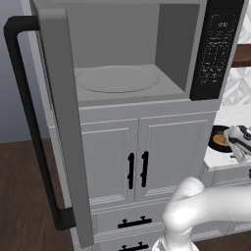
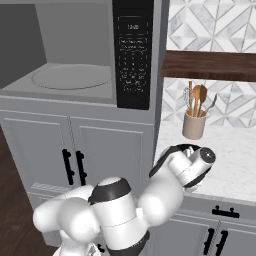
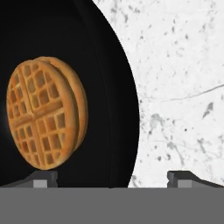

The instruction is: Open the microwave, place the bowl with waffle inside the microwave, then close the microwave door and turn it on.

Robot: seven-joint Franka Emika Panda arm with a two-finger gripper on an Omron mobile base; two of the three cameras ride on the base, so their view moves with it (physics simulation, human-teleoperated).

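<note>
Flat, even rendered light, no glare. The microwave (image 1: 122, 59) cavity is shaded darker toward its back wall. Close under the hand, the bowl (image 3: 65, 92) is near-featureless black; the counter (image 3: 183, 87) beside it is bright. Edges look soft and slightly pixelated.

Arm (image 2: 150, 200) low, rightward, jaws wide apart

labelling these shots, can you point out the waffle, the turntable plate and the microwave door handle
waffle (image 3: 43, 114): hand view, middle of its gridded face
turntable plate (image 1: 116, 78): left base view, centre of the round plate
microwave door handle (image 1: 29, 117): left base view, midway down the black bar
</note>
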